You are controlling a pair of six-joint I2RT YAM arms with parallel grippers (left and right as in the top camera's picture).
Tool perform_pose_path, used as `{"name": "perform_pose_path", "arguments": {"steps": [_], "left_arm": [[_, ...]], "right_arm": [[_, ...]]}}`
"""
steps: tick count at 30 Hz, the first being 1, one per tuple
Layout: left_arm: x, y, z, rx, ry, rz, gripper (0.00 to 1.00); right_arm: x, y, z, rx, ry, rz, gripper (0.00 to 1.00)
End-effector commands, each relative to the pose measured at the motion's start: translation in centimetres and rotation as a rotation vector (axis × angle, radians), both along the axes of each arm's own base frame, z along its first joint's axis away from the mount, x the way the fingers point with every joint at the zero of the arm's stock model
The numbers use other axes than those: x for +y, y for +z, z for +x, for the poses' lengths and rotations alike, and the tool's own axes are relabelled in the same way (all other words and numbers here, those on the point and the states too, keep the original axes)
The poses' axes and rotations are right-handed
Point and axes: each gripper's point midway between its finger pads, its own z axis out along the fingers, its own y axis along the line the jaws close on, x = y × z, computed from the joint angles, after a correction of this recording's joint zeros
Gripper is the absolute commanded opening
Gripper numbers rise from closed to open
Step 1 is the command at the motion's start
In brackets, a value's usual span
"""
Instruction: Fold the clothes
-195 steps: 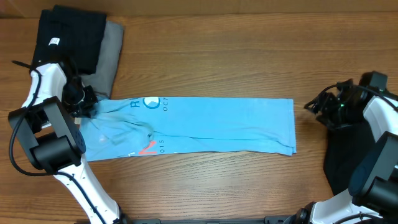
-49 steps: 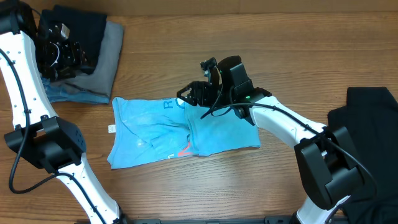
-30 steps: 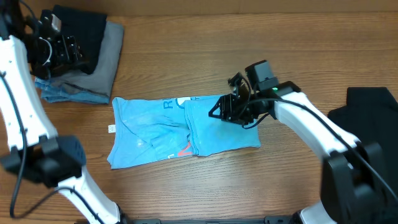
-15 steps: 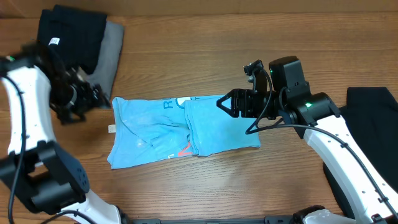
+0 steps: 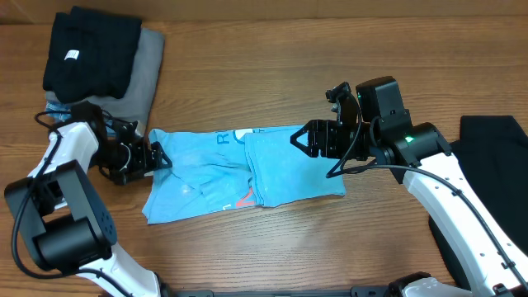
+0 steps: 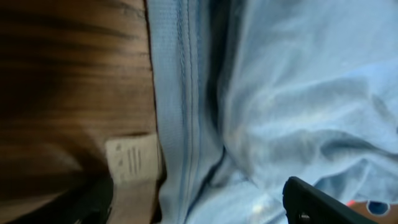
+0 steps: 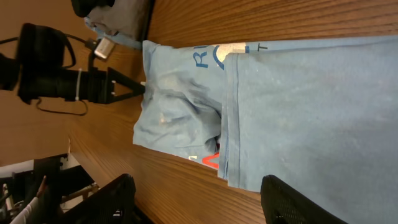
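Loose black garment (image 5: 487, 165) heaped at the near-right edge of the desk (image 5: 247, 256). Sky-blue T-shirt (image 5: 206, 177) lies flat mid-desk, right half folded over the left. Left gripper (image 5: 162, 157) wide open at the shirt's left hem, holding nothing. Right gripper (image 5: 297, 140) open and empty over the folded layer's far edge. Far left: folded black garment (image 5: 91, 45) stacked on grey garment (image 5: 150, 70).

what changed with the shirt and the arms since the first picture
The blue T-shirt had its right half folded leftward, so it lies shorter. The right gripper let go and drew back right, open above the fold. The left gripper lifted away, then returned to the shirt's left edge, open. The black-and-grey stack and the black garment at right stayed put.
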Motion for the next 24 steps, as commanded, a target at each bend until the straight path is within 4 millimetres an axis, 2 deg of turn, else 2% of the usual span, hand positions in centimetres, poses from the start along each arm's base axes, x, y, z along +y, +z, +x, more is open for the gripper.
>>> {"name": "perform_pose_path", "arguments": {"steps": [1, 5, 8, 10, 15, 16, 18, 21, 22, 24], "left_arm": [[-2.2, -2.5, -1.0, 0.029, -0.067, -0.093, 0.84], [-3.3, -4.8, -1.9, 0.099, -0.092, -0.126, 0.77], [-4.1, -6.1, -3.1, 0.162, -0.127, -0.142, 0.64], [-4.5, -6.6, -3.9, 0.203, -0.142, -0.145, 0.62], [-3.0, -7.6, -5.1, 0.29, -0.116, -0.048, 0.57], [-2.8, -7.6, -5.2, 0.298, -0.108, -0.037, 0.53], [-2.7, -7.7, -5.3, 0.305, -0.098, -0.028, 0.39], [-2.5, -7.7, -5.3, 0.319, -0.076, -0.014, 0.1], [-2.4, -7.7, -5.3, 0.321, -0.071, -0.013, 0.04], [-2.4, -7.6, -5.0, 0.323, -0.054, -0.011, 0.04]], "right_arm": [[-0.2, 0.4, 0.3, -0.003, -0.019, 0.004, 0.68], [-0.2, 0.4, 0.3, 0.0, -0.022, 0.005, 0.68], [-0.2, 0.4, 0.3, 0.002, -0.024, 0.006, 0.68], [-0.2, 0.4, 0.3, 0.003, -0.024, 0.006, 0.68], [-0.2, 0.4, 0.3, 0.005, -0.027, 0.007, 0.68], [-0.2, 0.4, 0.3, 0.005, -0.027, 0.007, 0.68], [-0.2, 0.4, 0.3, 0.015, -0.038, 0.011, 0.68], [-0.3, 0.4, 0.5, 0.016, -0.047, 0.014, 0.68], [-0.4, 0.4, 0.5, 0.017, -0.051, 0.015, 0.68], [-0.7, 0.4, 0.7, 0.031, -0.074, 0.021, 0.67]]}}
